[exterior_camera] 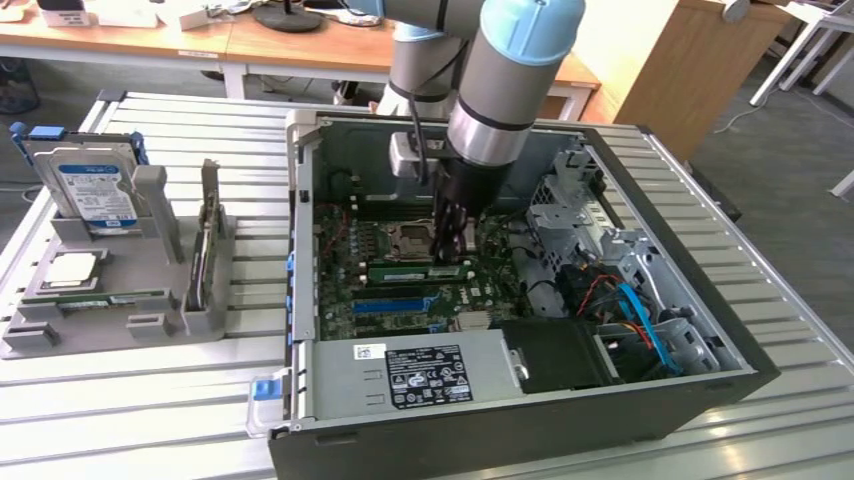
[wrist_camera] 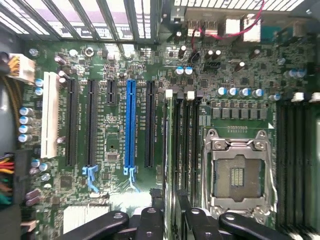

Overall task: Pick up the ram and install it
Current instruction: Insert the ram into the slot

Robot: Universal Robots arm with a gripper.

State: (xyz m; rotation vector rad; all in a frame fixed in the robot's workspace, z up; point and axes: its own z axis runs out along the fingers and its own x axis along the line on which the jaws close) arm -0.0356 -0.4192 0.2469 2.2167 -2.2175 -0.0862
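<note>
Gripper [exterior_camera: 454, 258] down inside open PC case [exterior_camera: 694, 330] — right at ram [exterior_camera: 411, 271], standing in motherboard slot beside CPU socket [exterior_camera: 400, 238] (clamped or loose: cannot tell)

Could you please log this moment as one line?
claw: low inside PC case | ram: at memory slots under claw, beside CPU socket
</note>
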